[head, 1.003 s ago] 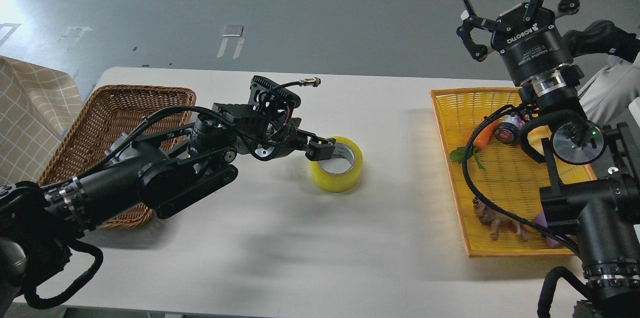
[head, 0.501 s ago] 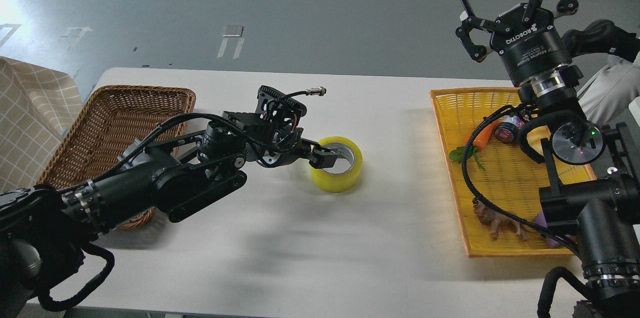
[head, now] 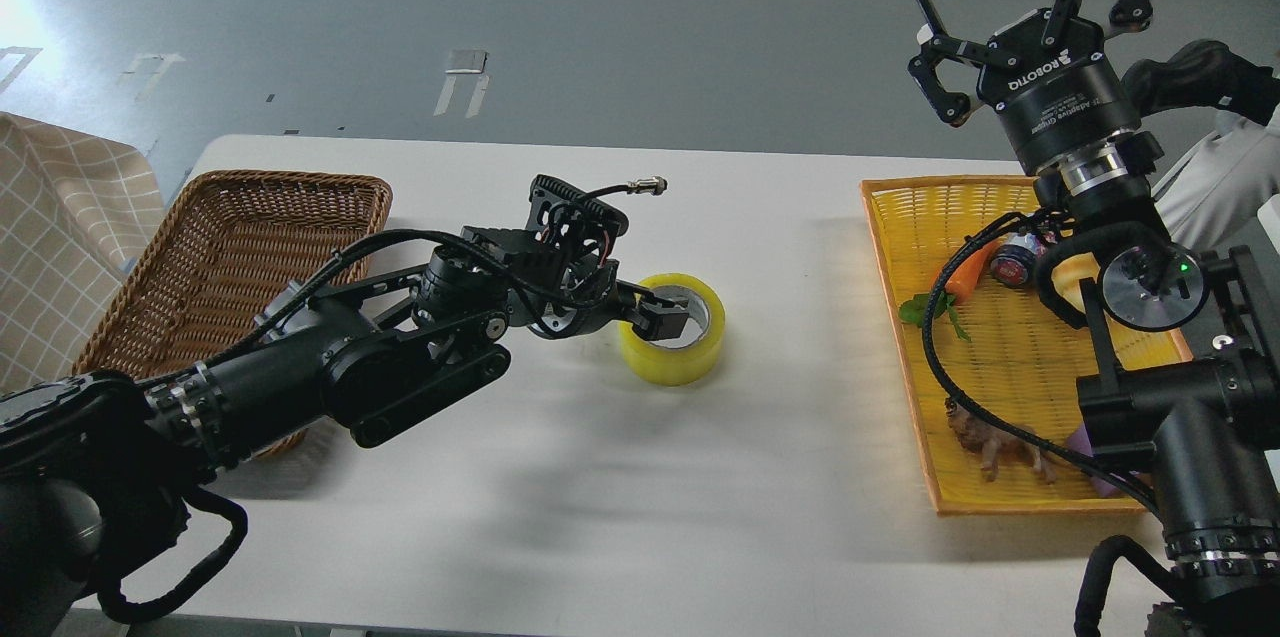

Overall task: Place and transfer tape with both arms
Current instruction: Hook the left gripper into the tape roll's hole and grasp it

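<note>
The tape (head: 676, 355), a yellow translucent roll with a grey-white core, lies flat on the white table (head: 620, 477) near its middle. My left gripper (head: 658, 315) reaches in from the left at the roll's near-left rim. One dark fingertip sits over the core hole. Its fingers are too dark to tell apart. My right gripper (head: 1030, 12) is raised high at the upper right, above the far end of the yellow tray. Its fingers are spread open and empty.
A brown wicker basket (head: 215, 227) stands at the table's left, partly under my left arm. A yellow tray (head: 905, 247) at the right holds a toy carrot (head: 962, 275), a small can (head: 1012, 260) and other toys. A checked cloth (head: 60, 217) lies at the far left.
My left arm has moved right, bringing its fingertip over the tape's core. The tape has not moved. The right gripper has barely shifted.
</note>
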`<state>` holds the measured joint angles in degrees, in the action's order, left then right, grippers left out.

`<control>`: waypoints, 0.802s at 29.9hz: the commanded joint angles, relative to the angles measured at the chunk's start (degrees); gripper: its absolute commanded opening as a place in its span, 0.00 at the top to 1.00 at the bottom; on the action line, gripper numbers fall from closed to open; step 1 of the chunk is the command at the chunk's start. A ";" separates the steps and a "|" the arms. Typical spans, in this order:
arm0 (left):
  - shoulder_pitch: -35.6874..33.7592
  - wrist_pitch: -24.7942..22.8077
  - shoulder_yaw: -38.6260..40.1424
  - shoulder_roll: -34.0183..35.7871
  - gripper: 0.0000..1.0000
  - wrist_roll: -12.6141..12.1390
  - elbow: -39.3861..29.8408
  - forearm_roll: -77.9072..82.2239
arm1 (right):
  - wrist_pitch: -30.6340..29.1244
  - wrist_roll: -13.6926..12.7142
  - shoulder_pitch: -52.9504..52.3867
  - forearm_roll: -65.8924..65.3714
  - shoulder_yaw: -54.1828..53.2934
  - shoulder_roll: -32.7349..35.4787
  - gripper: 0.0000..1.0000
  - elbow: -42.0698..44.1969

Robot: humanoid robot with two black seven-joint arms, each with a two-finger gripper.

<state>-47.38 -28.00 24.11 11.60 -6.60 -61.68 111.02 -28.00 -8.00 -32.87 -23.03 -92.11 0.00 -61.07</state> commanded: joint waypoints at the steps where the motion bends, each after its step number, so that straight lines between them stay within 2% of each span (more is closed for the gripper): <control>1: 0.01 0.00 -0.03 -0.26 0.03 0.00 1.12 0.08 | 0.00 0.00 0.09 0.00 0.00 0.00 0.00 -0.02; 11: 0.18 0.00 -0.03 -0.43 0.04 0.18 2.62 -0.01 | 0.00 0.00 0.35 0.00 0.09 0.00 0.00 -0.02; 18: 0.18 0.00 -0.12 -0.78 0.19 0.36 3.40 -0.71 | 0.00 0.00 0.44 0.00 0.09 0.00 0.00 -0.02; 21: 0.18 0.00 -0.12 -1.14 0.20 0.44 4.63 -0.80 | 0.00 0.00 0.44 0.00 0.09 0.00 0.00 -0.02; 24: 0.09 0.00 -0.03 -1.23 0.26 0.44 4.99 -0.89 | 0.00 0.00 0.44 0.00 0.09 0.00 0.00 -0.02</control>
<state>-47.14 -28.00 24.02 10.48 -6.19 -57.09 110.19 -28.00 -8.00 -32.43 -23.03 -92.02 0.00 -61.07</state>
